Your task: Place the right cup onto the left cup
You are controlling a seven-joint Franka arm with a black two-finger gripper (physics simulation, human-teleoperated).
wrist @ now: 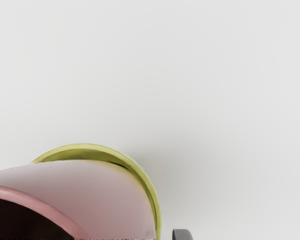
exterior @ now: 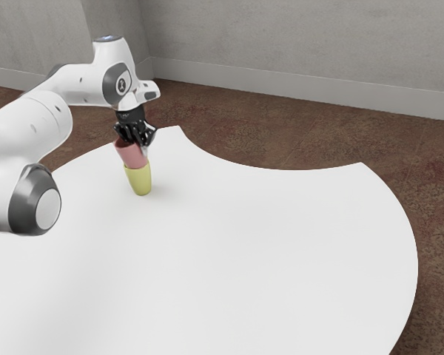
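Exterior view: across the lower frame spreads a smooth white table (exterior: 259, 244) with a curving, scooped edge, above a mottled brown floor (exterior: 281, 140). From the left edge comes our glossy white arm (exterior: 81, 81) with dark grey joint caps, its black gripper (exterior: 136, 138) pointing down at upper left. Directly below the jaws, at the upper left, is the pink cup (exterior: 132, 154), its foot inside the mouth of the yellow cup (exterior: 138, 181). We cannot tell whether the jaws are wide, narrow or closed on the pink wall.

In the wrist view, the pink cup's smooth, tapering body crosses the lower left, its long axis tilted within the yellow rim (wrist: 85, 146), which leaves a crescent gap. Our next move, we judge, turns on that slant: we should bring the axis upright over the yellow cup before settling it, lest it jam or topple.
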